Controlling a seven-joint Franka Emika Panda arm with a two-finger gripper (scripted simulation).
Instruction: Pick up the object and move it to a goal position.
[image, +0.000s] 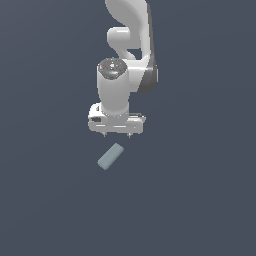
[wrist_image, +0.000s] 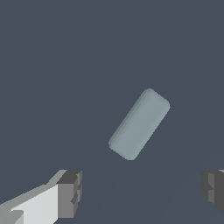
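Ext. view: white Panda arm (image: 125, 60) comes down from the top of the frame, wrist pointing straight down. Pincer (image: 116, 135) hangs w/ its two short fingertips (image: 104, 134) showing as small nubs under the white hand body. The block (image: 110, 156), pale grey-blue, elongated, matte, lies flat on the dark slate worktop (image: 200, 200), just below the pincer in the frame and a bit toward the exterior view's left. It sits diagonally, not lined up w/ the finger axis. No contact btwn block and pincer; a gap shows btwn them.

Wrist view: block (wrist_image: 139, 124) sits alone on the worktop (wrist_image: 52, 65), tilted diagonally, rounded edges, nothing touching it. Both dark grey finger pads (wrist_image: 70, 194) are at the frame's edges, far apart, the block's whole length fitting btwn them w/ room to spare. So pincer is spread wide, holding nothing. Block isn't btwn the pads; it lies ahead of them, clear of both. Height of the pincer over the worktop: can't tell.
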